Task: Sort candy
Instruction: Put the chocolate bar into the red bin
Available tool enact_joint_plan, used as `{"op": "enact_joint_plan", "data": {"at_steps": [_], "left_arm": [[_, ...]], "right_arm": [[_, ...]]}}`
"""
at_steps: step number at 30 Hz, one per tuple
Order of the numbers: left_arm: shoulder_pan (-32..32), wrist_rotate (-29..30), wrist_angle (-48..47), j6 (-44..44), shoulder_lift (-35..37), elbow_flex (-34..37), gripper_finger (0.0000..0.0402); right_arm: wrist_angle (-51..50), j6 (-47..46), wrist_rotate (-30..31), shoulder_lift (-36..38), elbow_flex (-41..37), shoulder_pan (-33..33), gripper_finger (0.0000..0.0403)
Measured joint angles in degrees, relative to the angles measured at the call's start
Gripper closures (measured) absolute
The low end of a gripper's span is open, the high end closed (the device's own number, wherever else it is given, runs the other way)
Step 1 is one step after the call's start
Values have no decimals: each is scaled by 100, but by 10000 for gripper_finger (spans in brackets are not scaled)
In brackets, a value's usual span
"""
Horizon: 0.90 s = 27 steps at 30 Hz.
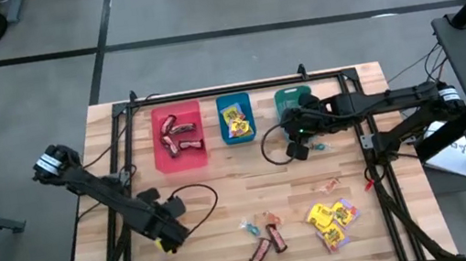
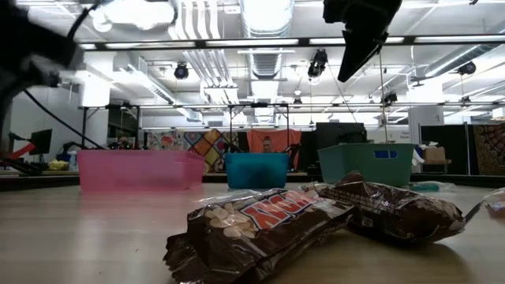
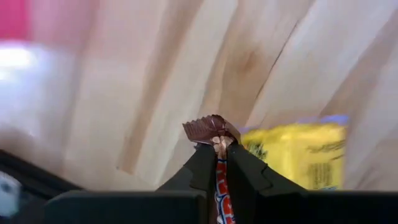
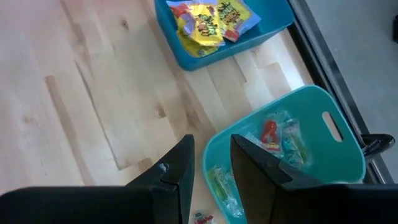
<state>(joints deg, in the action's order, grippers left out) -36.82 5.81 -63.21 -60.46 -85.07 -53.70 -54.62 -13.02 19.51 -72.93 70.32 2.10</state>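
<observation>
Two grippers: left gripper (image 3: 216, 158) clamped on brown bar (image 3: 211, 129), lower-left of table; right gripper (image 4: 211, 163) w/ fingers apart, empty, over teal bin (image 4: 298, 168) rim, upper right.

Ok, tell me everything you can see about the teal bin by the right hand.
The teal bin is a small plastic tub, glossy, with rounded corners and an oval handle slot cut in one end wall. It stands upright on the wooden table, at the right end of the bin row, beside the blue bin. Inside lie a few clear twist-wrapped sweets. The right hand hangs above its near rim, fingers apart, holding nothing, not touching it.
</observation>
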Motion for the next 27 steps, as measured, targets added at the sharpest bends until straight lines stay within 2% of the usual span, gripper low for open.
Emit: {"op": "enact_joint_plan", "data": {"at_steps": [6, 10, 13, 20, 24, 27], "left_arm": [[273, 1165, -133, 1038, 417, -612, 391], [830, 1632, -137, 1996, 660, -862, 391], [1408, 1825, -150, 2898, 761, -929, 391], [3137, 1857, -133, 5198, 802, -856, 391], [4232, 1617, 2, 6422, 715, -803, 391], [4999, 1200, 306, 7455, 626, -775, 392]], "right_arm": [[-221, -60, -12, 4, 2, -437, 307], [-261, -321, -126, 7, 2, -793, 307], [-263, -504, -474, 7, 2, -1056, 307], [-261, -1075, -647, 11, 0, -1708, 307], [-259, -1439, -645, 9, -11, -2060, 307], [-250, -1685, -612, 7, -50, -2306, 307]]}}
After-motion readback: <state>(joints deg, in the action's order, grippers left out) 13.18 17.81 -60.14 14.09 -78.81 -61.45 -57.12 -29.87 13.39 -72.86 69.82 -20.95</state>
